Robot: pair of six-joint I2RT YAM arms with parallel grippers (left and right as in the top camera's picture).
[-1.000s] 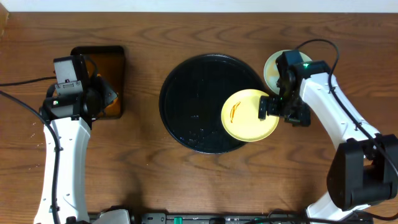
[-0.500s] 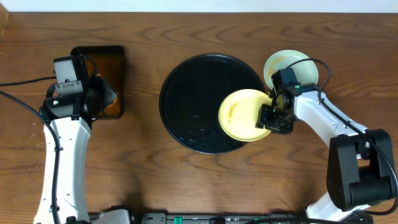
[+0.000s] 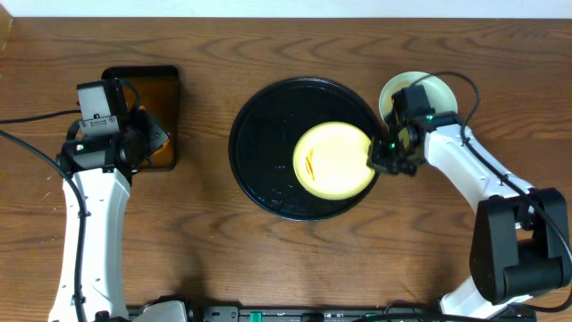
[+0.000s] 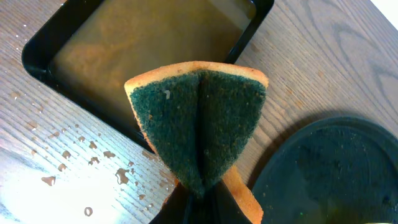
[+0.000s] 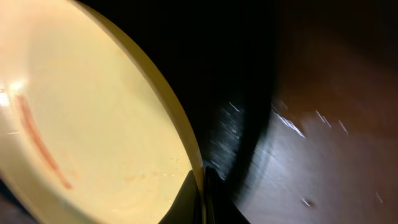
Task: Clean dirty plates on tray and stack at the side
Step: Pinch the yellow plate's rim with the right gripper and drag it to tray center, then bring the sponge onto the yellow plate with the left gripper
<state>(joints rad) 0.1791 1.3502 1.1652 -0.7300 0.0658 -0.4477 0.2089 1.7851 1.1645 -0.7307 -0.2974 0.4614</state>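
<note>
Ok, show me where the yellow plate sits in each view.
Overhead: yellow plate right of centre, over the black tray's right side.
Left wrist: not in it; only the tray's edge, lower right.
Right wrist: fills the left half, orange streak showing.
Shared landmark: the black tray, in all three.

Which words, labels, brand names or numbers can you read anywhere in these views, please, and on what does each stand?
None: no view shows a legible word, number or logo.
The yellow plate, the black tray, the sponge and the small tray of brown liquid carry no print.
</note>
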